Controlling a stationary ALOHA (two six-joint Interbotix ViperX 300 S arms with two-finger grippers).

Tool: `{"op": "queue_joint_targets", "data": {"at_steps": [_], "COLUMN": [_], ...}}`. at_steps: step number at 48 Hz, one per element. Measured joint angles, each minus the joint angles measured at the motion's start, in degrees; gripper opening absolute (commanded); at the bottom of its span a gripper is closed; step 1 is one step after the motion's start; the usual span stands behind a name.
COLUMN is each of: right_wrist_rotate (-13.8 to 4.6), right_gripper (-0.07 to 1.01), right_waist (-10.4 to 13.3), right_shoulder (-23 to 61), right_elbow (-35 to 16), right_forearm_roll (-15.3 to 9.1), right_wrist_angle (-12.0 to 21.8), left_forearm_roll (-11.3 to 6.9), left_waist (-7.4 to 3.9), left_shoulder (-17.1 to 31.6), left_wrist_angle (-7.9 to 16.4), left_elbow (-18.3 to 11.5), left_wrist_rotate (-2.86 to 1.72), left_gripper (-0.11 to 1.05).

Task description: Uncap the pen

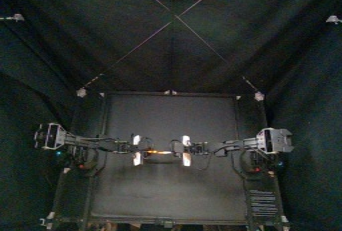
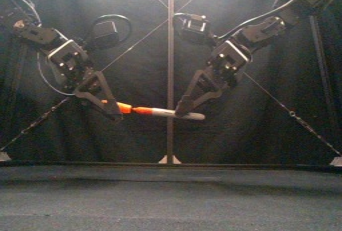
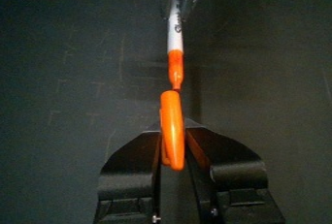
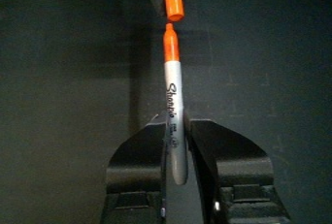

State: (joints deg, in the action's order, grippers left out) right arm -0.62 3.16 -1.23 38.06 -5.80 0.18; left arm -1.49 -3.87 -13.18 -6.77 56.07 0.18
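Holding the pen (image 2: 160,112) up in the air above the table (image 2: 171,190), the left gripper (image 2: 114,107) pinches the orange cap (image 2: 128,108) and the right gripper (image 2: 189,109) pinches the pale barrel (image 2: 178,114). It looks light, hard and smooth, so it may slip. Squeeze both ends tight and pull straight apart.

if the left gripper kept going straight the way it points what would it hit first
The left gripper, shut on the cap, would likely meet the table top first, passing below the right gripper holding the barrel.
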Motion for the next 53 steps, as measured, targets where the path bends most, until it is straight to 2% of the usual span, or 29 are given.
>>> {"op": "queue_joint_targets", "data": {"at_steps": [12,25,33,53], "right_wrist_rotate": [0.18,0.00,0.00,0.09], "right_gripper": [0.51,0.51,0.51,0.51], "right_waist": [0.4,0.7,1.0,1.1], "right_shoulder": [-3.3,-6.4,-7.8,-8.0], "right_elbow": [3.1,5.9,6.9,7.3], "right_forearm_roll": [0.5,1.1,1.2,1.3], "right_wrist_angle": [0.0,-0.3,-0.9,-1.2], "left_forearm_roll": [0.00,0.00,0.00,0.00], "left_waist": [0.00,0.00,0.00,0.09], "left_shoulder": [-2.1,-7.0,-8.6,-8.7], "left_wrist_angle": [0.3,0.3,0.3,0.3], "left_elbow": [2.0,4.7,5.2,5.3], "left_wrist_rotate": [0.00,-0.09,0.00,0.00], "left_gripper": [0.55,0.55,0.55,0.55]}}
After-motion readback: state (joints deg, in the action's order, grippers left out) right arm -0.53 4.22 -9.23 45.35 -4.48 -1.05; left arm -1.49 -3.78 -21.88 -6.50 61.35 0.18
